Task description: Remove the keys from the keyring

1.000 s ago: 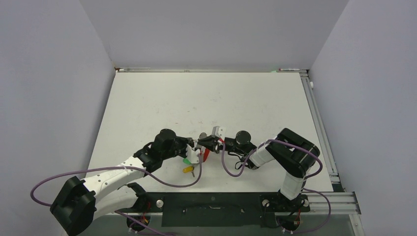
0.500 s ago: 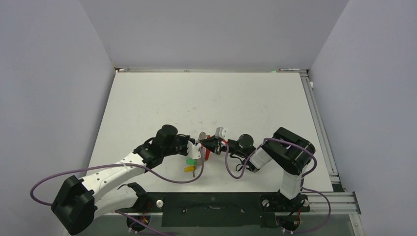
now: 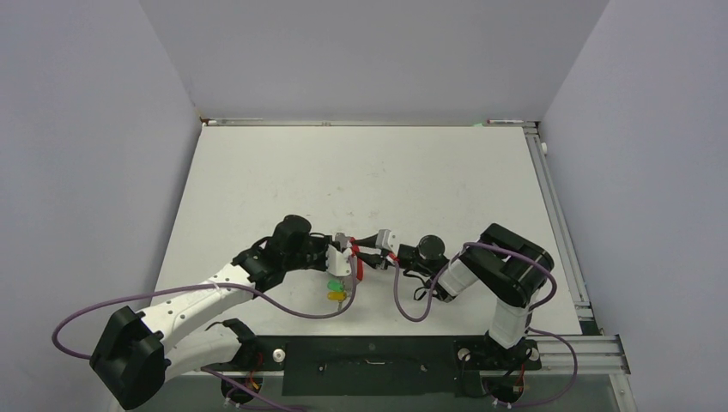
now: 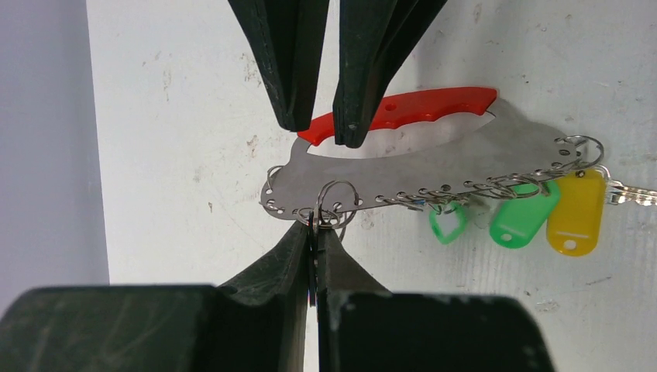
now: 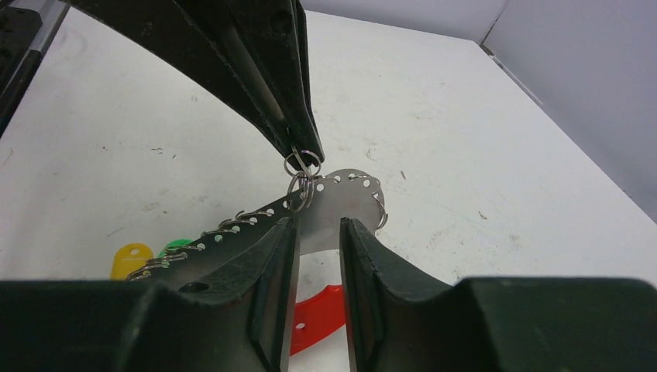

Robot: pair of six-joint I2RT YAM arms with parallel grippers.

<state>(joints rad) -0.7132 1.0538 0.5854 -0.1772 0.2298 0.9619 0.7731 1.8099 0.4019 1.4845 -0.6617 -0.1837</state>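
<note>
The keyring [image 4: 434, 167] is a grey holed plate with a red band [image 4: 418, 105]. It is held by my left gripper only near the table's front middle [image 3: 356, 268]. My left gripper [image 4: 316, 232] is shut on a thin key seen edge-on. The key's small split ring [image 5: 302, 163] still links into the plate. My right gripper [image 5: 319, 225] is opening at the red band's end, with the plate [image 5: 349, 198] at its tips. Green [image 4: 517, 221] and yellow [image 4: 575, 221] tags and another key [image 4: 631, 194] hang from the plate's far end.
The white table [image 3: 360, 172] stretches behind the grippers to grey walls on three sides. A metal rail [image 3: 558, 223] runs along its right edge. Purple cables loop beside both arms near the front edge.
Both grippers and the keyring have shifted slightly to the right. The tags now lie more directly under the left gripper. The left grip is unchanged, but the right gripper is opening.
</note>
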